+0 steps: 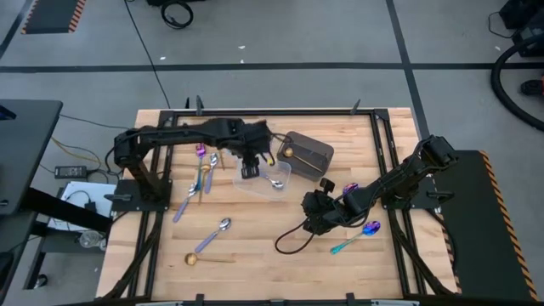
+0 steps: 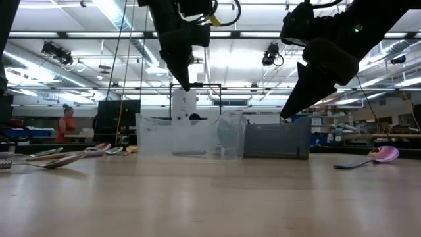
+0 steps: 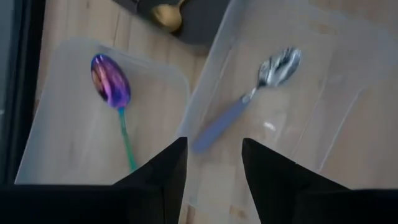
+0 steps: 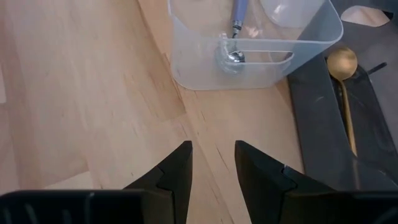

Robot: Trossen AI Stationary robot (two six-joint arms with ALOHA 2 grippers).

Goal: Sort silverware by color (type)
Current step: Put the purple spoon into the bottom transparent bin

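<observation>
Hovering low over bare wood near the table's middle, the right gripper (image 1: 311,214) has its jaws open and empty, while farther back the left gripper (image 1: 249,167), also open, hangs above a clear tub (image 1: 285,170) where a lavender-handled spoon (image 3: 249,98) lies diagonally.

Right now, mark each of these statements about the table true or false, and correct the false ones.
1. A silver spoon with a lavender handle lies in a clear tub. True.
2. The left gripper grips a gold spoon. False: it is open and empty, above the tubs.
3. A gold spoon lies in the dark bin. True.
4. The right gripper is shut on a teal-handled spoon. False: it is open, above bare wood.
</observation>
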